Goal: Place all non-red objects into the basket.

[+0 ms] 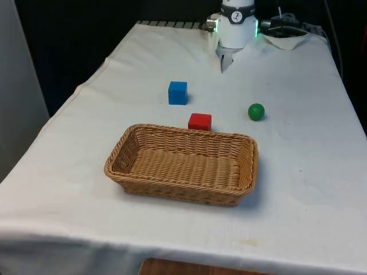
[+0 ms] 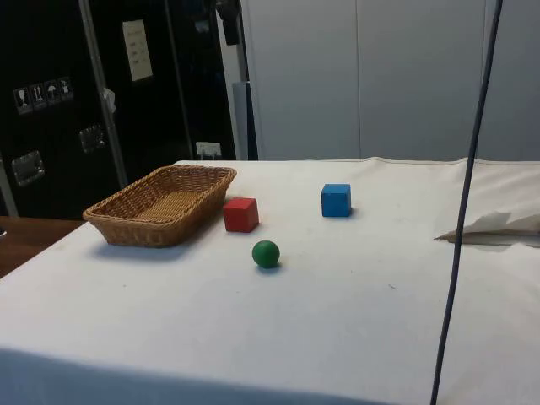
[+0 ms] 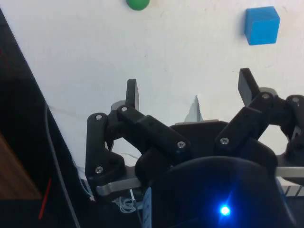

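White cloth covers the tabletop [image 1: 309,166], with black curtains at its far end in the front view and dark cabinets behind it in the side view. A wicker basket [image 1: 182,164] sits near the front edge and holds nothing. Just behind its far rim stands a red cube [image 1: 199,121]; a blue cube [image 1: 178,92] lies farther back toward the front view's left, and a green ball [image 1: 256,112] rests toward the front view's right, apart from both cubes. The side view shows all three clear of each other, the ball [image 2: 266,253] nearest that camera. In the wrist view the gripper [image 3: 189,92] hangs released above bare cloth, fingers spread wide, with the blue cube [image 3: 261,25] and ball [image 3: 137,4] beyond its fingertips.
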### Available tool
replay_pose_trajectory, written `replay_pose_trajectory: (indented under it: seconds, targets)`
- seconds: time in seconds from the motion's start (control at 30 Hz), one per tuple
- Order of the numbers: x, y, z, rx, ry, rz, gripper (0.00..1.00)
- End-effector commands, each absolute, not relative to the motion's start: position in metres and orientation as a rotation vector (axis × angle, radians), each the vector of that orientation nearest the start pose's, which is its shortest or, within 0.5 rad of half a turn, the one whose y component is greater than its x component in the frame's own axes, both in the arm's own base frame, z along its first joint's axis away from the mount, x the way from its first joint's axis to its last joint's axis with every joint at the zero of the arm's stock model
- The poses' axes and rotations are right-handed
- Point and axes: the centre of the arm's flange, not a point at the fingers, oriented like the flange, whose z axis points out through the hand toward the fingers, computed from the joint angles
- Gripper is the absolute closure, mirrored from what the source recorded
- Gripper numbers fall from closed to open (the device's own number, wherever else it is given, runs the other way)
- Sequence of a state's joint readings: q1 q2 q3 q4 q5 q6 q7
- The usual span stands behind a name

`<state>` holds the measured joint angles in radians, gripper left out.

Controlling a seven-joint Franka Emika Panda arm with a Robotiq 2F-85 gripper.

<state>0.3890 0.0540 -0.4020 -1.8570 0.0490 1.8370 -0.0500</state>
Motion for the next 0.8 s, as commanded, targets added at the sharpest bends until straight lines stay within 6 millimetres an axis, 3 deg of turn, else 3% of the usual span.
replay_pose_trajectory:
  seconds: [0.0, 0.53, 0.77]
  targets:
    - [0.568, 0.0, 0.483, -3.111, -0.035, 0.109, 0.0]
    - [0.54, 0.008, 0.485, -3.098, -0.044, 0.008, 0.0]
    - [0.538, 0.019, 0.476, -3.09, -0.048, -0.027, 0.0]
